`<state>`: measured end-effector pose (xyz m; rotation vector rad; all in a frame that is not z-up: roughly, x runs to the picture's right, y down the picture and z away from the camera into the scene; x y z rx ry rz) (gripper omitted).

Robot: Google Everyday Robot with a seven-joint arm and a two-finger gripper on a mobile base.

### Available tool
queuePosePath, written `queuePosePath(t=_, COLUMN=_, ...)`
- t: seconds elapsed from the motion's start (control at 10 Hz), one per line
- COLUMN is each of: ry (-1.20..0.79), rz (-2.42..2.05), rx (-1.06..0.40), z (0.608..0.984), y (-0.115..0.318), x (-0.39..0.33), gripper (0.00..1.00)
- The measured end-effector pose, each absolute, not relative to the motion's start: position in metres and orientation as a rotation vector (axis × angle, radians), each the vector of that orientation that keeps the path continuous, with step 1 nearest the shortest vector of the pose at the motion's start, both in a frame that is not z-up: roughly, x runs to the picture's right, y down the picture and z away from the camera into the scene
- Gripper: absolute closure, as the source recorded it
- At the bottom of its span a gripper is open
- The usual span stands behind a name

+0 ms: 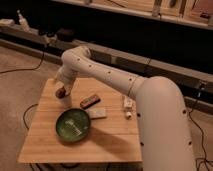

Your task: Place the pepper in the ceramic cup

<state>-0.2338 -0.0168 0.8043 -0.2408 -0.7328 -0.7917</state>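
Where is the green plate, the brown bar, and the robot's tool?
green plate (64, 134), camera view, bare left inside.
brown bar (89, 101), camera view, middle of its top.
tool (61, 92), camera view, tip above the table's left part.

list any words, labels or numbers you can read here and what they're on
None can be read.
Brown bar: any print too blurred to read.
Pale packet by the green plate: no legible text.
Small white item: any marking too small to read.
Cup and pepper: no lettering visible.
The tool sits just above the cup, at the pepper; no label shows on it.
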Motion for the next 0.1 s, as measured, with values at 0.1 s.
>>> queuePosePath(t=0.1, ry=-0.733, rz=-0.792, rx=-0.241, z=0.8041, y=-0.0168, x=-0.2342, gripper=0.2)
